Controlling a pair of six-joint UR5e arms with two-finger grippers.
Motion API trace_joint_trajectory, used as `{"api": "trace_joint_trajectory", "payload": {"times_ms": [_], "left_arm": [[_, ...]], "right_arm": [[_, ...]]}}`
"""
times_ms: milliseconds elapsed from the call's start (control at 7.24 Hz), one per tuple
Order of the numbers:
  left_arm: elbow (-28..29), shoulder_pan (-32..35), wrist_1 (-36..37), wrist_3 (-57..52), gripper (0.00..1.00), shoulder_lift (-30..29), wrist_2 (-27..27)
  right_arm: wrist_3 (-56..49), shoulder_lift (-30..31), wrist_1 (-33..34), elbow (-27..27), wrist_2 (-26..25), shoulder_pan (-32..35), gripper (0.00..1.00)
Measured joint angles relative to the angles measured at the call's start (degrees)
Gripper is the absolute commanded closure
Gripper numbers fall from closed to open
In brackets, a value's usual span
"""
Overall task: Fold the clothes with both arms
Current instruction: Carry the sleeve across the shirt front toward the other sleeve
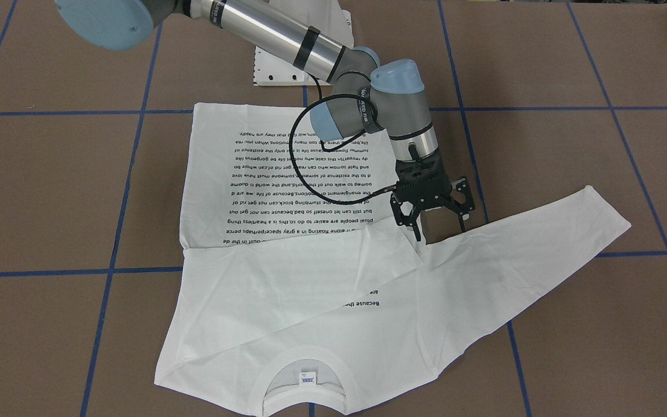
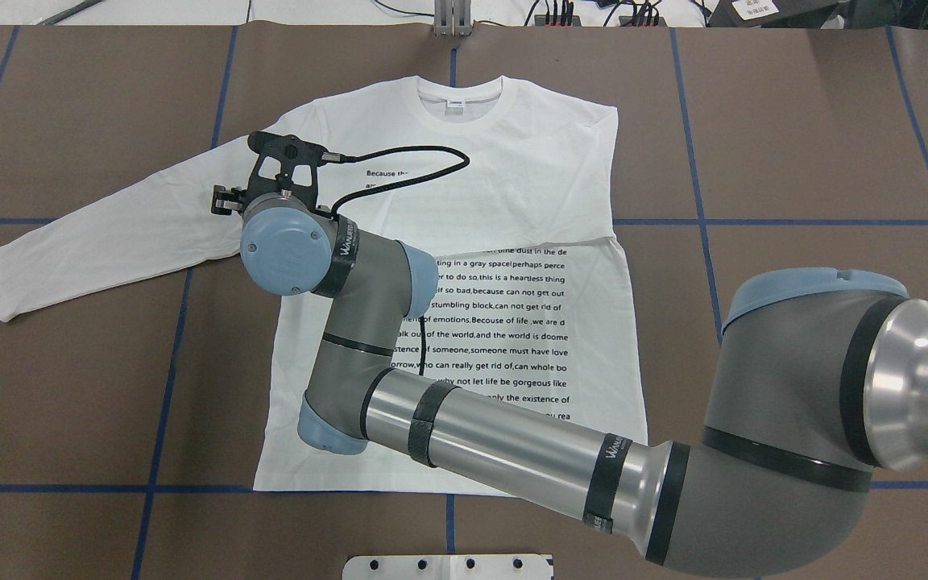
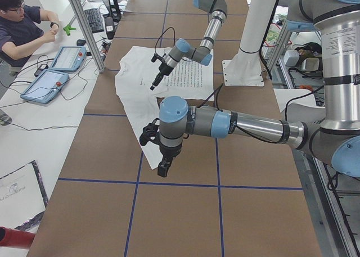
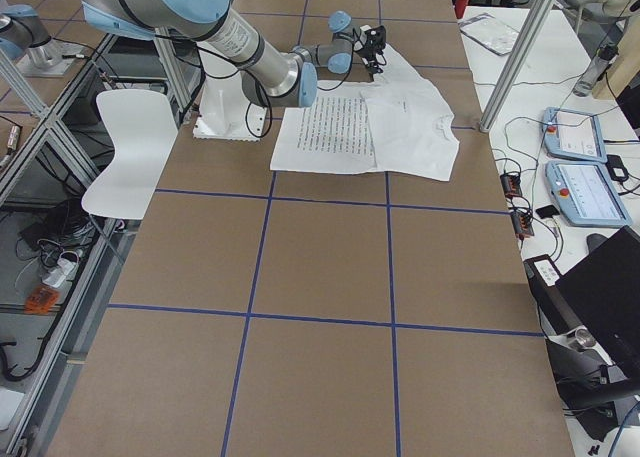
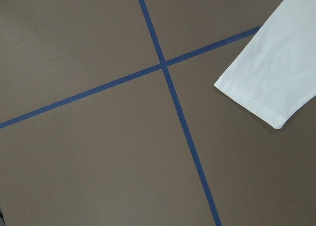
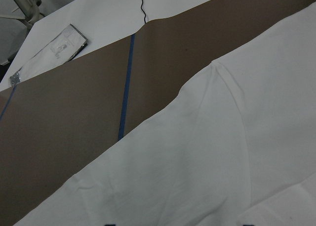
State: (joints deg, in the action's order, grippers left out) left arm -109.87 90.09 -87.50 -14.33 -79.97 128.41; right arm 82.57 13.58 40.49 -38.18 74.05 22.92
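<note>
The right pincer [image 1: 440, 230] stands released and grips nothing. Its two black fingers are spread, with the tips well above the fabric edge just past the corner of the text block [image 1: 264, 191]. That is the armpit, where the outstretched sleeve [image 1: 542, 243] leaves the body of the white T-shirt [image 1: 310, 324].

The shirt lies flat on the brown surface [image 1: 50, 185], print side up. Its other sleeve [image 1: 287, 272] is folded in across the chest, covering the lines of the text block nearest the collar. The stretched sleeve runs well away from the text block and ends in its cuff [image 5: 261, 97].

The left pincer [image 3: 162, 162] shows only in the side view, out toward that cuff. Whether it is clenched or released I cannot tell.

The step in hand looks like the second sleeve fold. The next move probably calls for clamping the sleeve near its root and taking up the cuff end. Then the sleeve would be carried over the text block without dragging the body.
</note>
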Motion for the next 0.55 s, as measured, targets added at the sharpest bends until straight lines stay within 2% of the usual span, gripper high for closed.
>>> {"api": "trace_joint_trajectory", "payload": {"times_ms": [138,276,552], "left_arm": [[0.0,0.0,0.0,0.0,0.0,-0.1,0.1],[0.0,0.0,0.0,0.1,0.0,-0.5,0.2],[0.6,-0.1,-2.1,0.1,0.0,-2.4,0.4]], "right_arm": [[0.5,-0.1,1.9,-0.6,1.2,0.7,0.02],[0.0,0.3,7.9,-3.1,4.6,2.6,0.01],[-6.2,4.5,26.1,-14.9,15.4,8.3,0.01]]}}
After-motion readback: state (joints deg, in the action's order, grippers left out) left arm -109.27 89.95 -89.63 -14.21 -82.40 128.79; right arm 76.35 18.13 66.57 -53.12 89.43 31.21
